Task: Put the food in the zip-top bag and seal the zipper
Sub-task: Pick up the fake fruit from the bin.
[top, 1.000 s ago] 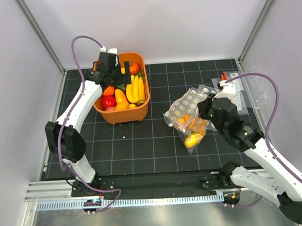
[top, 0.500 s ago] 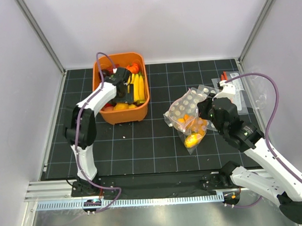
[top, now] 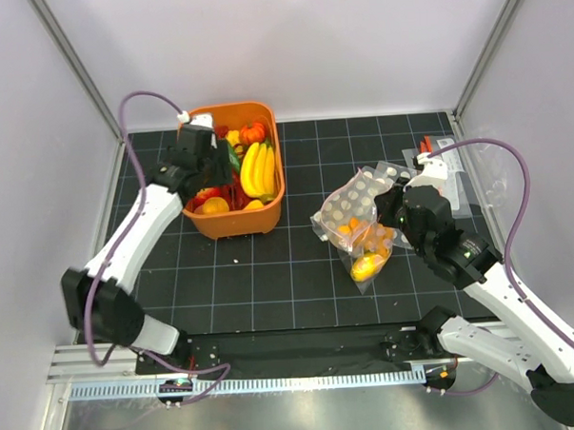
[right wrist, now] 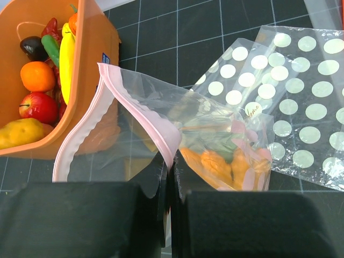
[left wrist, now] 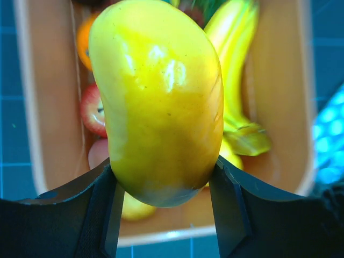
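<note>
Yellow fruit (left wrist: 161, 102), mango-shaped and glossy: clamped in the left gripper (left wrist: 164, 180), a finger pressed against each side. I see it hanging over the orange bin (left wrist: 279, 107), above the bananas (left wrist: 239, 64) and a red apple (left wrist: 94, 110). Zip-top bag (right wrist: 215, 145): right of the bin on the table (top: 299, 272), orange pieces inside, mouth gaping toward the bin. Right gripper (right wrist: 167, 177) is closed, pinching the pink zipper (right wrist: 141, 102) at one lip. Polka-dotted bags (right wrist: 301, 80) lie just behind the clear bag.
</note>
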`<state>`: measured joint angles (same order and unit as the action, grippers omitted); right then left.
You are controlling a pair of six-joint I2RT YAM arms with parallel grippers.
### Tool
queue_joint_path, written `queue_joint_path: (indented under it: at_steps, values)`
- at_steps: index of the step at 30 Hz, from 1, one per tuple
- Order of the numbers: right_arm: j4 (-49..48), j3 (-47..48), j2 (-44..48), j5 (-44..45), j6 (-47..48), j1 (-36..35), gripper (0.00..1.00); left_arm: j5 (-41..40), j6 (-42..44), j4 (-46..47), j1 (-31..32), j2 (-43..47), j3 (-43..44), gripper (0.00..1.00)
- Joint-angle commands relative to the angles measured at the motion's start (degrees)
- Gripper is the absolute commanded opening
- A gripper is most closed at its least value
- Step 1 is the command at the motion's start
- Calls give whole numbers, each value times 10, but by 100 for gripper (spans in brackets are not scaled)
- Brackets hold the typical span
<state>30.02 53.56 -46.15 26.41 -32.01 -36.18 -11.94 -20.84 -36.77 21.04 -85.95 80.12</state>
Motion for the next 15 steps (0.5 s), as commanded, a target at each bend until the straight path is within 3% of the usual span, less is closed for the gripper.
queue_joint_path:
  at_steps: [1,9,15]
  values:
    - [-27,8,4,3,1,1,1,6,-3,29,1,56,-18,20]
    - [-29,6,1,4,1,1,1,52,-7,35,1,78,-24,18]
    - [-31,6,-6,-7,0,1,1,247,-20,129,19,131,-81,18]
